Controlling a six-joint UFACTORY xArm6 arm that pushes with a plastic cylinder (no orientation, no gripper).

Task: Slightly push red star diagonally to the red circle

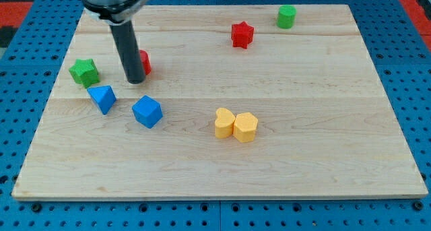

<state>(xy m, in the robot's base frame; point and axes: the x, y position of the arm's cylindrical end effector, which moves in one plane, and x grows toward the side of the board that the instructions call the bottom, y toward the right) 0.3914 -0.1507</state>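
The red star (242, 34) lies near the view's top, right of centre. The red circle (143, 60) lies at the view's left and is mostly hidden behind my rod. My tip (135, 79) rests on the board right at the red circle's lower left edge, far to the left of the red star.
A green star (84, 71) and a blue triangle (102, 98) lie left of my tip. A blue cube (147, 111) lies just below it. Two yellow blocks (236, 124) sit side by side at centre. A green cylinder (286, 17) stands at the top right. The wooden board (323, 150) sits on a blue pegboard.
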